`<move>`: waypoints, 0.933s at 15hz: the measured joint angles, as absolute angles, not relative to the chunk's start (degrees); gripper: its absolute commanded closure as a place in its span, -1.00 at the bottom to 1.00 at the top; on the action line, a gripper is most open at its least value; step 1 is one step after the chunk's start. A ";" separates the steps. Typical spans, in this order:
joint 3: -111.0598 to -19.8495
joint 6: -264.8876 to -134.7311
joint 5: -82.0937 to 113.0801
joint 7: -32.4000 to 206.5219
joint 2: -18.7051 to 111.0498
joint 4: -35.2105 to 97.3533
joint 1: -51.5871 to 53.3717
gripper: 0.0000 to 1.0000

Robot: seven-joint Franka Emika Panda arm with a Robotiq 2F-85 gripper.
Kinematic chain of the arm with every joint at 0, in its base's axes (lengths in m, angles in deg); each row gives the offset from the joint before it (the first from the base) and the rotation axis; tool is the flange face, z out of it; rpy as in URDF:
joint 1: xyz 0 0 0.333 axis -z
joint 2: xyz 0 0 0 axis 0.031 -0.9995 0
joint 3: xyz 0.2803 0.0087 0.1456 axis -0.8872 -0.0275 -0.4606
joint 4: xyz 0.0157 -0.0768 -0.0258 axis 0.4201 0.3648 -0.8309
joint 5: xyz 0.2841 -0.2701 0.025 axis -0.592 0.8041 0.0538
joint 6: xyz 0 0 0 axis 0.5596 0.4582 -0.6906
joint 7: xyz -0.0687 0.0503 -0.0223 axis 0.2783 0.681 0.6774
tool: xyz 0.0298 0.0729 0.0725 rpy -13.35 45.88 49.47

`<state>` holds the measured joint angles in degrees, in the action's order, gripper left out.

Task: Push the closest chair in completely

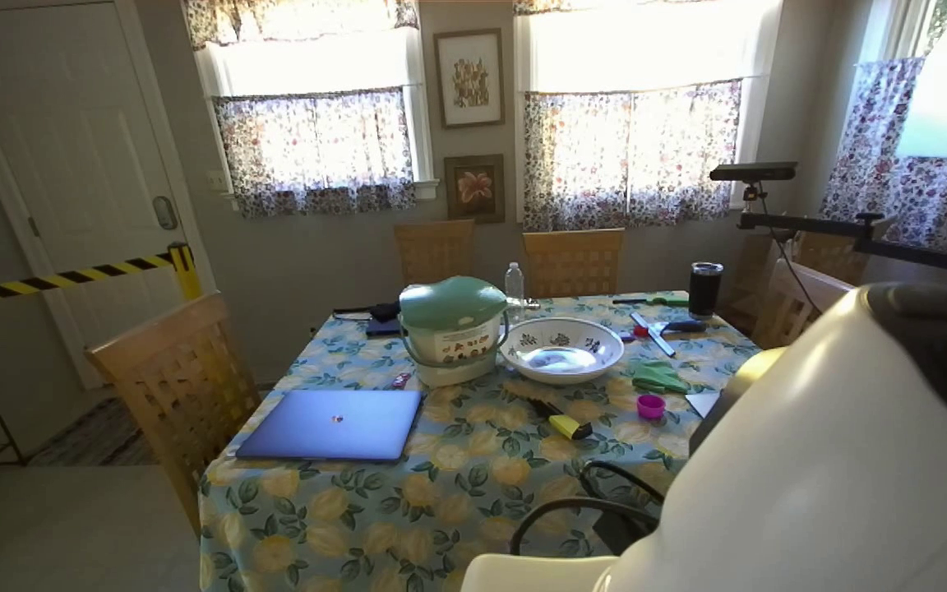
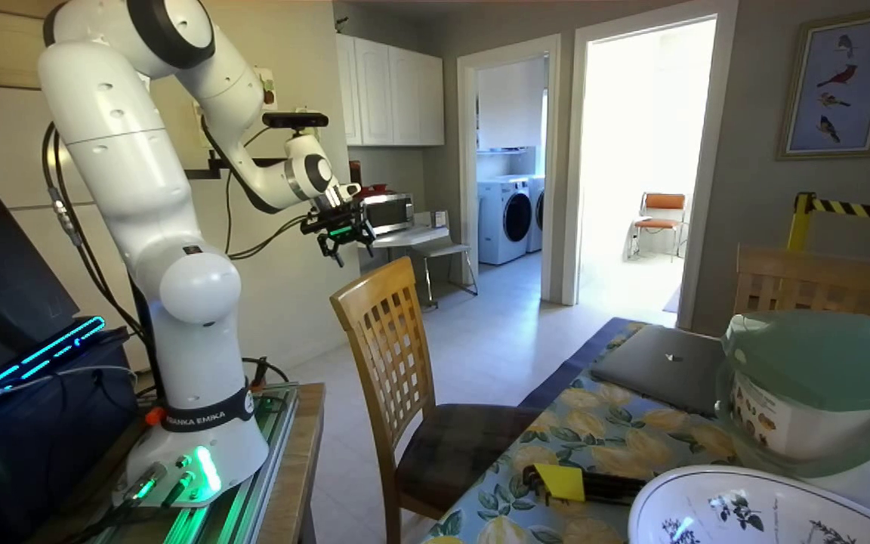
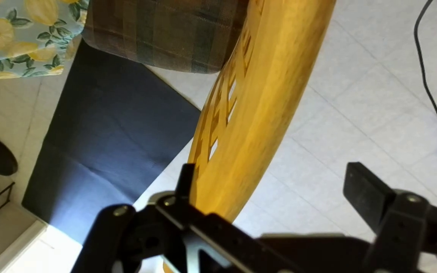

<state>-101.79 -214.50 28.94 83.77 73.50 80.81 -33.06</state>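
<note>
The closest chair is wooden, with a lattice backrest (image 2: 390, 340) and a dark plaid seat (image 2: 465, 446). It stands beside the table (image 2: 601, 423), its seat partly under the table edge and its backrest away from it. In the wrist view the chair's top rail (image 3: 268, 113) runs diagonally, beside the left finger, and the seat (image 3: 165, 34) shows at the top. My gripper (image 3: 271, 178) is open, with nothing held between its fingers. In an exterior view the gripper (image 2: 353, 253) is above the backrest's top. I cannot tell whether it touches the chair. The chair does not show in the remaining view.
The table bears a laptop (image 1: 334, 423), a green-lidded bucket (image 1: 453, 329), a bowl (image 1: 562, 352) and a yellow-handled brush (image 1: 568, 423). Another chair (image 1: 177, 386) stands at the table's left end. A cable (image 3: 423, 72) lies on the floor. The robot base stands on a wooden bench (image 2: 303, 438).
</note>
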 measured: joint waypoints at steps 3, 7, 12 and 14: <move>-102.82 -215.80 30.25 85.94 72.40 80.83 -31.76 -1.00; -104.21 -218.33 33.54 90.38 70.30 80.84 -28.67 -1.00; -104.28 -219.32 37.96 94.79 66.82 80.76 -27.31 -1.00; -104.39 -219.33 39.36 96.24 65.67 80.67 -27.32 -0.45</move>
<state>-104.39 -219.33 39.36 96.24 65.67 80.67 -27.32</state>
